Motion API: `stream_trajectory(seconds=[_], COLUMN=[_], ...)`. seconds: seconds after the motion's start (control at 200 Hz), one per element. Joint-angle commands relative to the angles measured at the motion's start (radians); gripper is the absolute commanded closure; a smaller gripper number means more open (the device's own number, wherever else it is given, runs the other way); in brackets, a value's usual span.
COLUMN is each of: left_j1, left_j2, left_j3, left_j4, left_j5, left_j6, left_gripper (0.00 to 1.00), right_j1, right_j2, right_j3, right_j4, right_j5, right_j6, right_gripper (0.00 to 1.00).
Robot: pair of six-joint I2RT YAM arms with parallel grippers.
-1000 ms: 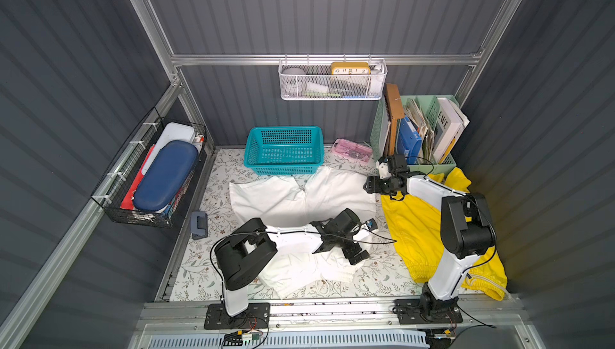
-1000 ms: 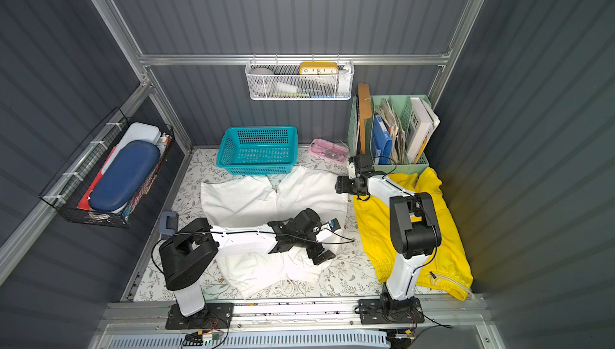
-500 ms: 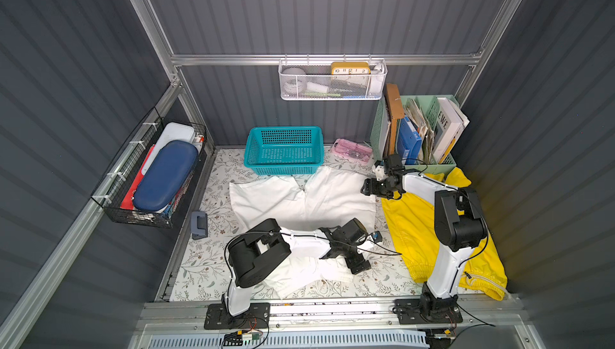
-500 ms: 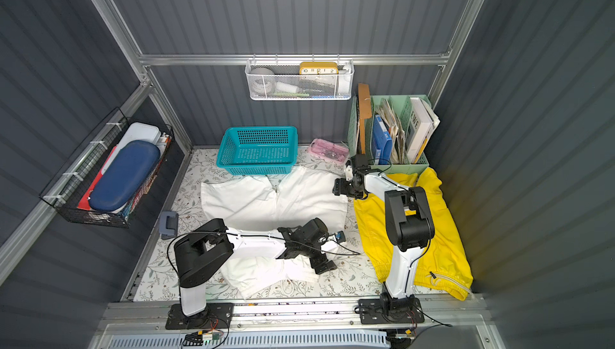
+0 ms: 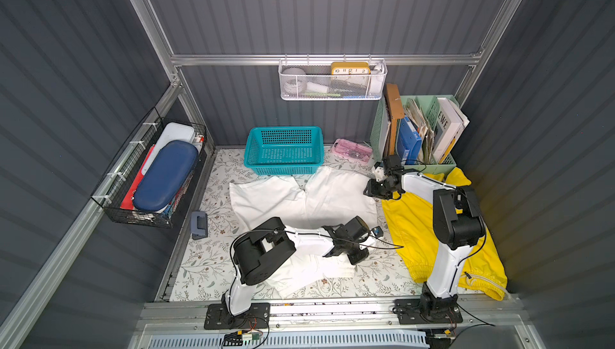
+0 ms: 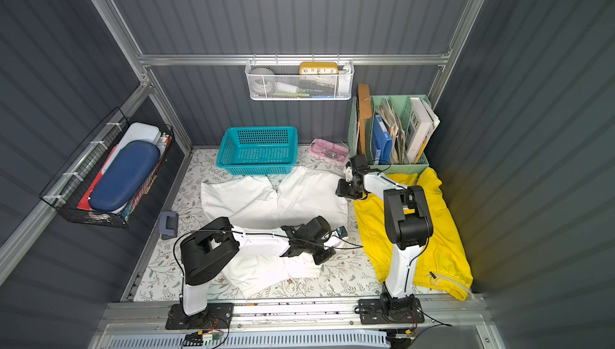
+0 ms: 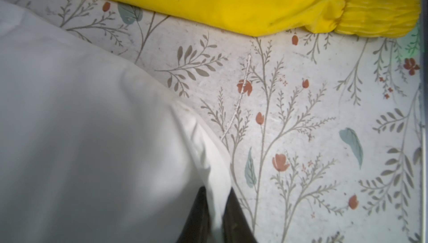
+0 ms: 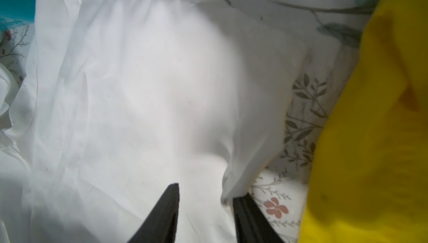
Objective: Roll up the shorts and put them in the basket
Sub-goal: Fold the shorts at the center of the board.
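Right now the white shorts (image 5: 299, 197) lie spread over the flowered bench (image 5: 213, 257), their two legs reaching toward the teal basket (image 5: 283, 146) at the back and their near end bunched up under the left arm. The yellow shorts (image 5: 419, 231) lie flat just beside them on the right, under the right arm, with a narrow strip of bench between the two pairs.

The left claw (image 5: 357, 259) sits low at the right edge of the white shorts' near part. In the left wrist view its two dark fingers (image 7: 201, 207) are pressed together on a fold of the white cloth (image 7: 92, 137), which rises between them. The bare bench (image 7: 301, 114) runs out beyond that, and the gathered waistband of the yellow pair (image 7: 231, 3) lies well apart from the claw (image 7: 216, 193).

The right claw (image 5: 374, 191) is down at the far right corner of the white shorts, near the yellow pair's far edge. In the right wrist view its fingers (image 8: 166, 207) stand apart: one rests on top of the white cloth (image 8: 150, 91), the other sits at the cloth's outer edge. That edge runs between them through the claw (image 8: 207, 192). The yellow cloth (image 8: 370, 137) is just beside it, not touching.
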Motion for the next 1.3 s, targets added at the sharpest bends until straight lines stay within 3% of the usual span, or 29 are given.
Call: stream_trajectory(seconds=[0.0, 0.18, 0.36, 0.6, 0.74, 0.91, 1.061, 1.296], left_j1=[-0.003, -0.003, -0.003, -0.003, -0.003, -0.003, -0.003, -0.003], left_j2=[0.026, -0.005, -0.038, -0.043, -0.04, -0.09, -0.203, -0.375], left_j3=[-0.025, -0.014, 0.024, 0.126, 0.196, 0.22, 0.111, -0.037], left_j4=[-0.087, -0.095, -0.088, -0.05, -0.016, 0.036, 0.082, 0.084], left_j5=[0.037, 0.05, 0.099, 0.149, 0.17, 0.186, 0.155, 0.031], left_j6=[-0.005, 0.0, 0.002, 0.052, 0.081, 0.074, 0.023, -0.089], left_gripper=[1.0, 1.0, 1.0, 1.0, 1.0, 1.0, 1.0, 1.0], right_j1=[0.004, -0.002, -0.032, -0.149, -0.164, -0.16, -0.093, 0.13], right_j2=[0.0, -0.035, -0.138, -0.353, -0.45, -0.501, -0.515, -0.471], right_j3=[0.008, -0.023, -0.108, -0.261, -0.289, -0.27, -0.211, -0.114], right_j4=[0.012, 0.048, 0.114, 0.181, 0.159, 0.144, 0.143, 0.173], right_j5=[0.0, 0.03, 0.12, 0.153, 0.191, 0.079, -0.021, -0.065], right_j6=[0.02, 0.034, 0.055, 0.079, 0.047, 0.046, 0.01, -0.099], right_gripper=[0.72, 1.0, 1.0, 1.0, 1.0, 1.0, 1.0, 1.0])
